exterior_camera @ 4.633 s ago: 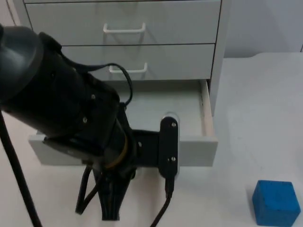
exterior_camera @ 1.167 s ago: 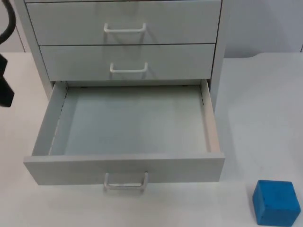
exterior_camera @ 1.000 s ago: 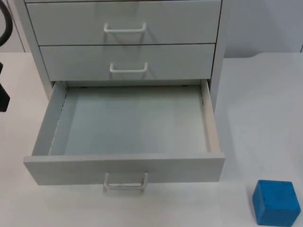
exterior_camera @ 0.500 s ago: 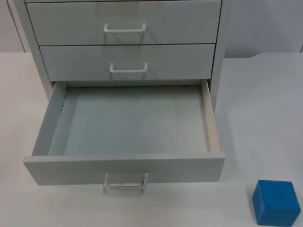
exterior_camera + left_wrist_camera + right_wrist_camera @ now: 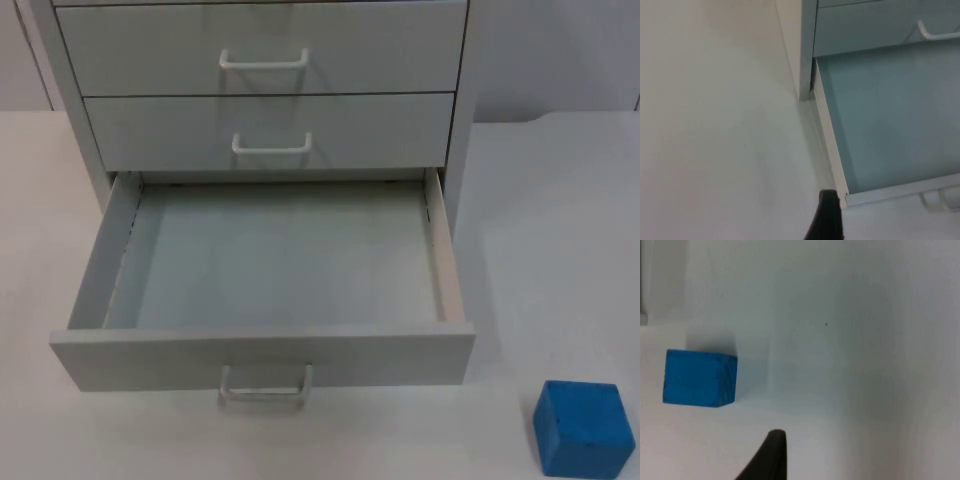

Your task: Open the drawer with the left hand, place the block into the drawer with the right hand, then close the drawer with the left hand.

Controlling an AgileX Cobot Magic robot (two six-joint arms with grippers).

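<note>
On the white table (image 5: 540,220), the grey cabinet's bottom drawer (image 5: 265,355) stands pulled out, while the blue cube block (image 5: 584,428) sits well apart beside it. Whether either gripper's fingers are open, I cannot tell.

A blue block (image 5: 699,378) sits on the white table (image 5: 850,340), casting a soft shadow onto the surface beside it. Its faces look flat and clean (one side a shade darker than the other). A black fingertip (image 5: 769,460) of the right gripper hangs above the table, near the block but apart from it.
</note>
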